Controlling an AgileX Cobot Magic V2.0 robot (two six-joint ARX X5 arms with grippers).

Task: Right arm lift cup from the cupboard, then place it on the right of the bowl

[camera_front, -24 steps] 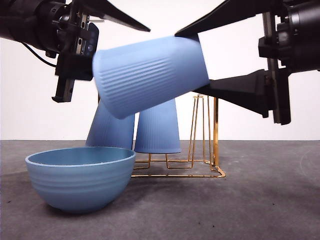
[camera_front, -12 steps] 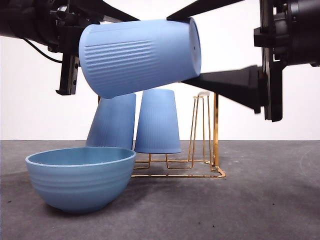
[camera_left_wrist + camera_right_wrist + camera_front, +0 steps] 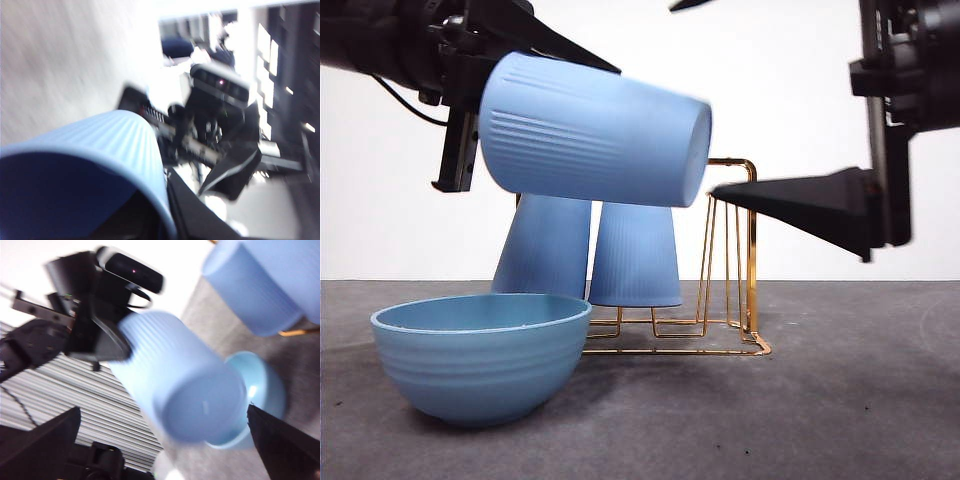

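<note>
Front view: cup [image 3: 592, 132] is up in the air, lying almost on its side, closed base toward the right, above the bowl [image 3: 480, 355] and in front of 2 more blue cups [image 3: 635, 255] standing upside down on the gold wire cupboard [image 3: 730, 255]. Left gripper [image 3: 165, 210] has it at the rim: left wrist view shows 1 jaw inside the cup's open mouth, rim and ribbed wall filling the near frame, picture blurred. So left jaws are clamped on the cup's wall. Right gripper [image 3: 165, 437] is off the cup: right wrist view shows both jaws spread wide with the cup's base between and beyond them, no contact. In front view its lower jaw points at the cup's base from the right, tip just beside it, and the upper jaw tip shows at the top edge. Bowl sits on the grey table [image 3: 840, 400], left of the cupboard, nothing in it that shows.
</note>
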